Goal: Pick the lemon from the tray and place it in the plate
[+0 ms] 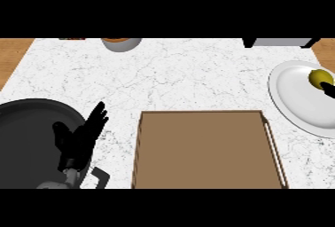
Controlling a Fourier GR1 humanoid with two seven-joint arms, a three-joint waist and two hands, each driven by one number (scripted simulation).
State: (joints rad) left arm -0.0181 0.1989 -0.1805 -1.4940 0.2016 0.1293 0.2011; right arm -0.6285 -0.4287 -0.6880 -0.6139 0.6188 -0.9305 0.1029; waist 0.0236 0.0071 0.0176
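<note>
The yellow-green lemon (318, 77) rests on the white plate (297, 102) at the counter's right edge. Only a small black piece of my right hand (329, 90) shows at the view's right border, against the lemon's lower right side. The rest of that hand is out of view. The brown tray (203, 150) lies in the lower middle with nothing visible inside it. My left hand (79, 137) rests open at the lower left, fingers pointing up, over a black pan.
A large black pan (26, 142) fills the lower left corner. At the far edge stands a grey bowl (122, 43) with something orange in it. A grey box-like object (281, 42) sits at the top right. Wood surfaces border the marble counter on both sides.
</note>
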